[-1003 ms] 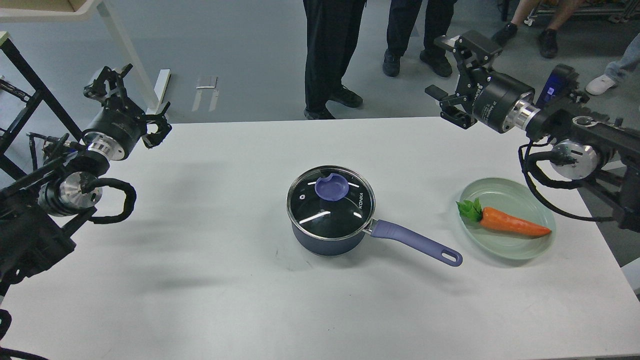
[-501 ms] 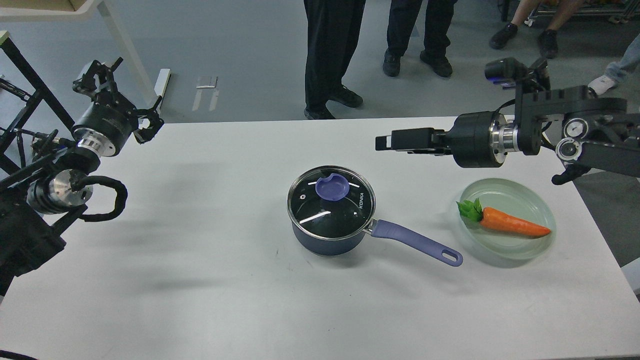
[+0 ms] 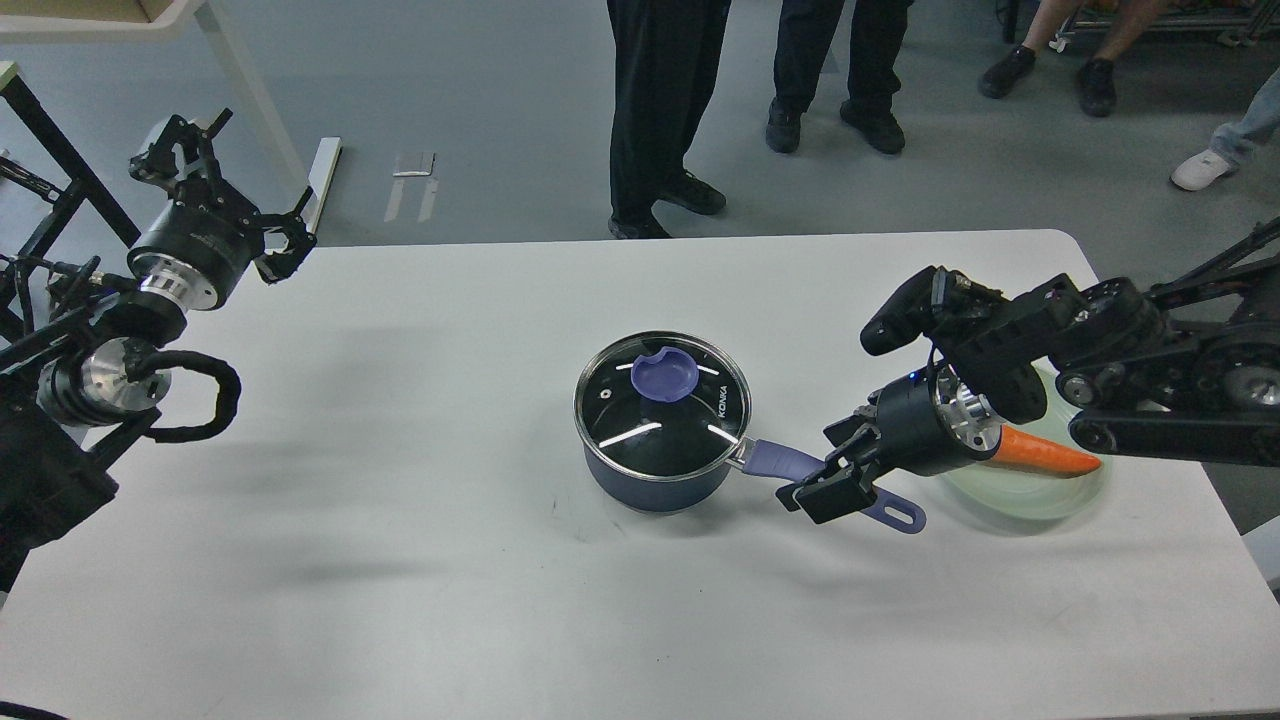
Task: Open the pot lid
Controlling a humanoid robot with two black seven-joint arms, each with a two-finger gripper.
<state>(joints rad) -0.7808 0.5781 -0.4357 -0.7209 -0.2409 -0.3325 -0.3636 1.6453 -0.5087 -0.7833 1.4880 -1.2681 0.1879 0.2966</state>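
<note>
The dark navy pot (image 3: 652,482) stands in the middle of the white table, with the glass lid (image 3: 640,420) sitting closed on it. The lid's purple-blue knob (image 3: 665,377) is free. The pot's long handle (image 3: 785,461) points right and toward me. My right gripper (image 3: 834,470) is open, low over the middle of that handle with its jaws on either side of it, and it hides part of the handle. The handle's end hole (image 3: 902,515) shows past it. My left gripper (image 3: 232,190) is open and empty, raised at the table's far left corner.
A pale green plate (image 3: 1060,497) with an orange carrot (image 3: 1045,455) lies right of the pot, half hidden by my right arm. People's legs (image 3: 660,110) stand beyond the table's far edge. A black frame (image 3: 60,170) is at far left.
My right arm has swung down and toward me from above the table's far right, and its gripper now sits at the pot handle. My left gripper has drifted slightly left. The pot and lid have not moved.
</note>
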